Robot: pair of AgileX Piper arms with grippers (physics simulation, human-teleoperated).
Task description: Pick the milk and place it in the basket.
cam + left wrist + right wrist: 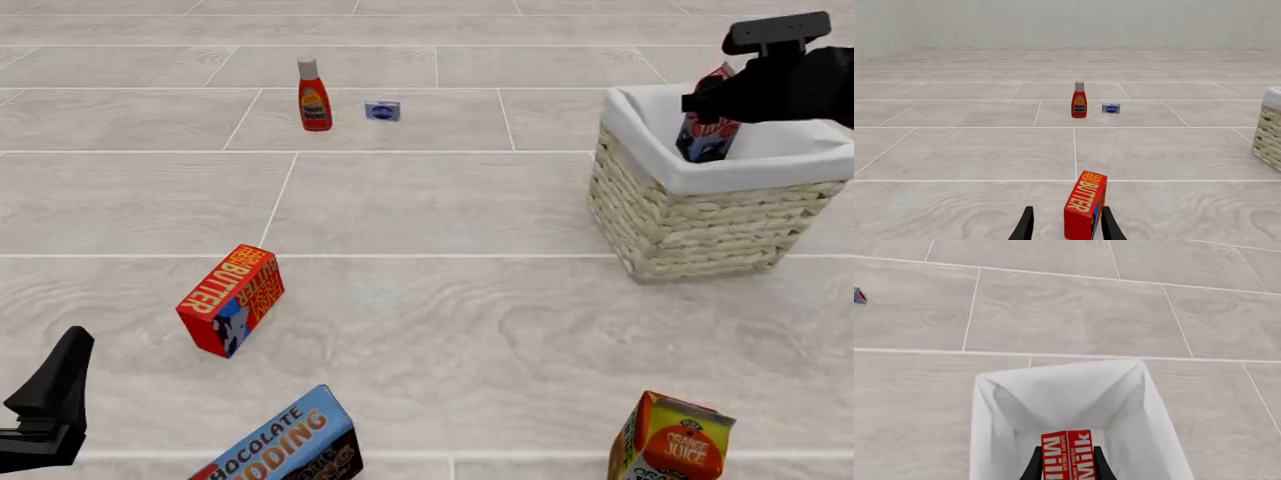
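Note:
The milk (705,137), a small carton with a red top and a dark blue lower part, is held by my right gripper (711,103) inside the mouth of the basket (701,225). Its lower end sits below the white liner rim. In the right wrist view the fingers are shut on the red milk carton (1067,456) directly over the white-lined basket (1054,395). My left gripper (56,395) is open and empty low at the near left. In the left wrist view its fingers (1026,225) stand spread, with the butter box ahead of them, not touching.
A red-orange butter box (230,300) lies left of centre. A chocolate pudding box (287,445) and an orange juice carton (671,440) stand at the near edge. A red sauce bottle (314,95) and a small blue box (383,110) stand far back.

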